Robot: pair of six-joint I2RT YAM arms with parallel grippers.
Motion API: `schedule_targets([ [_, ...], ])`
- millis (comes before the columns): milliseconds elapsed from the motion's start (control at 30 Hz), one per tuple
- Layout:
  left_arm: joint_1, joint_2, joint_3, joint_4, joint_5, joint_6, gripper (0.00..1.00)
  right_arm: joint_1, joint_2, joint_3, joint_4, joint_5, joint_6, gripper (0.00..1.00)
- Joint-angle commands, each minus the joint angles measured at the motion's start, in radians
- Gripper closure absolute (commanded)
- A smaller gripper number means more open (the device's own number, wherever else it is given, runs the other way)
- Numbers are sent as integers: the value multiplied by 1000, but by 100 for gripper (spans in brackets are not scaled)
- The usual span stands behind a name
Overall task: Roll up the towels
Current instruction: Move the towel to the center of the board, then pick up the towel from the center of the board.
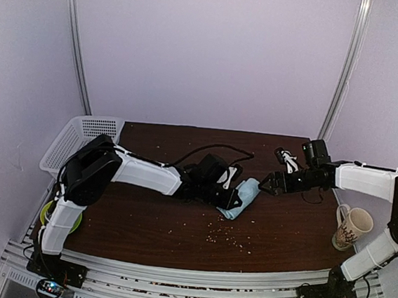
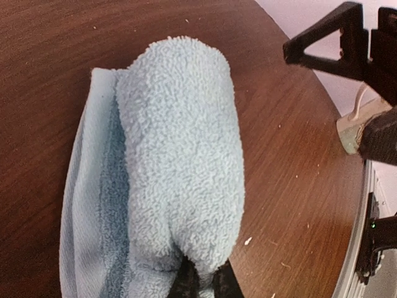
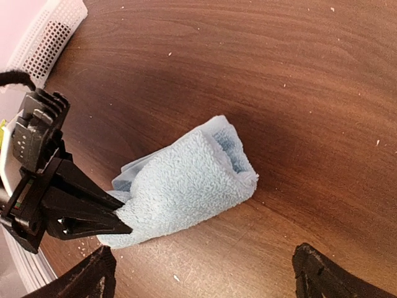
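**Part-rolled light-blue towel [image 2: 180, 155], its near end pinched between the clamped fingers of the left gripper [image 2: 200, 282].**
The roll lies on the table [image 2: 291, 186] directly ahead of the left fingertips. Its long axis is in line with them, and its far end points toward the right gripper [image 3: 205, 279], which is spread wide and empty just beyond that end. A flat, unrolled layer shows beside the roll. Likely hazards: on release the loose cloth may uncoil, and withdrawing the fingers along the axis may drag the core out.
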Motion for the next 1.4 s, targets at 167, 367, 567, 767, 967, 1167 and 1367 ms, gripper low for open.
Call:
schedule_targets([
  [167,13,88,-11,200,-38,-230,100,-55,136,-11,126,-209,113,0],
  [367,28,104,-24,261,-62,-287,100,-69,226,0,188,-249,172,0],
  [567,32,138,-6,290,-54,-316,100,-72,292,-7,342,-280,311,0],
  [767,37,155,-3,329,-62,-342,100,-69,366,-6,435,-312,395,4],
  [967,44,165,-9,375,-55,-359,100,-59,432,12,450,-331,438,12],
  [1167,51,193,18,389,-39,-372,100,-26,480,40,473,-352,469,16],
  [1367,59,213,31,394,-17,-377,100,-5,549,75,507,-382,513,21],
])
